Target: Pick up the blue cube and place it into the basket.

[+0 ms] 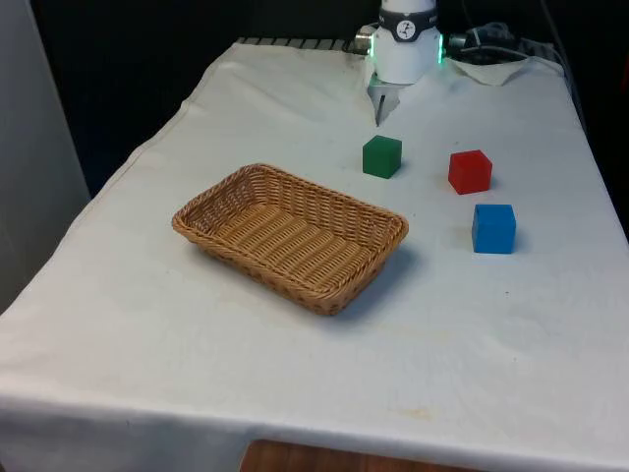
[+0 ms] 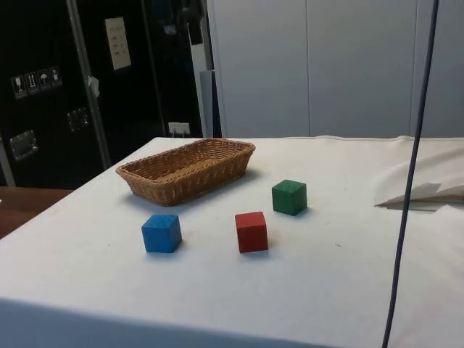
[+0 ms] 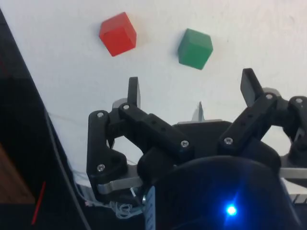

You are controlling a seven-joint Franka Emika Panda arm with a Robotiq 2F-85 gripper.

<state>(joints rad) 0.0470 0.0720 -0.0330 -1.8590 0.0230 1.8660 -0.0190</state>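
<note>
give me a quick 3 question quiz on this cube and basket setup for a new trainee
1. True or false: the blue cube already lies in the basket.
2. Which cube stands nearest the gripper? A red cube B green cube C the blue one
3. Fill in: the gripper's fingers stand ____ with nothing between them.

Key
1. False: it sits on the white cloth, apart from the basket.
2. B
3. open
</note>
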